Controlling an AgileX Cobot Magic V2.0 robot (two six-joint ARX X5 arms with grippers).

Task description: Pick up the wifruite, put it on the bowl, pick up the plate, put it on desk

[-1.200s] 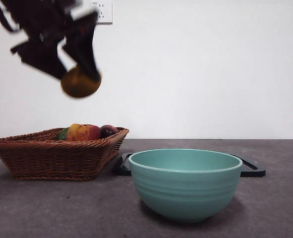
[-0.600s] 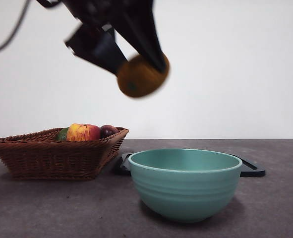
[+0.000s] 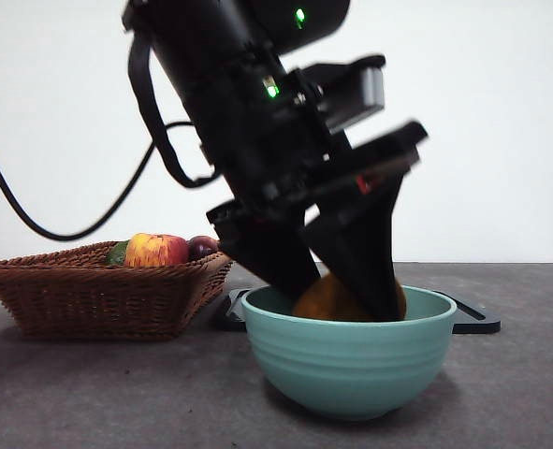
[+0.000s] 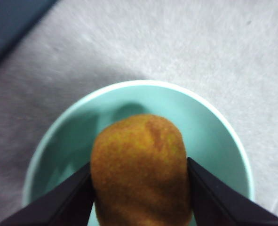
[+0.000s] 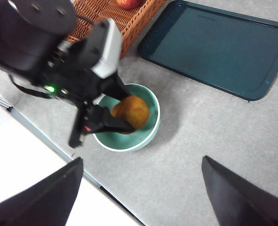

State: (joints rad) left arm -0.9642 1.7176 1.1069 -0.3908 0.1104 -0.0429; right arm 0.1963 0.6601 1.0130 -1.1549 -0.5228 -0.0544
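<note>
— Where is the wifruite (image 4: 141,172)?

— In my left claw (image 3: 337,295). Both jaws press its sides, opened only as wide as the fruit, and it sits low inside the teal bowl (image 3: 349,360), its top showing just over the rim. I cannot tell whether it touches the bottom.

— And the bowl?

— On the table (image 3: 529,374), near the front edge. The black tray (image 5: 214,47) lies just behind it, and the wicker basket (image 3: 98,290), holding an apple (image 3: 156,251) and a dark fruit (image 3: 202,247), stands toward the left edge.

— Your other claw?

— My right claw (image 5: 139,197) hangs high above the table with its jaws spread wide, gripping nothing.
</note>
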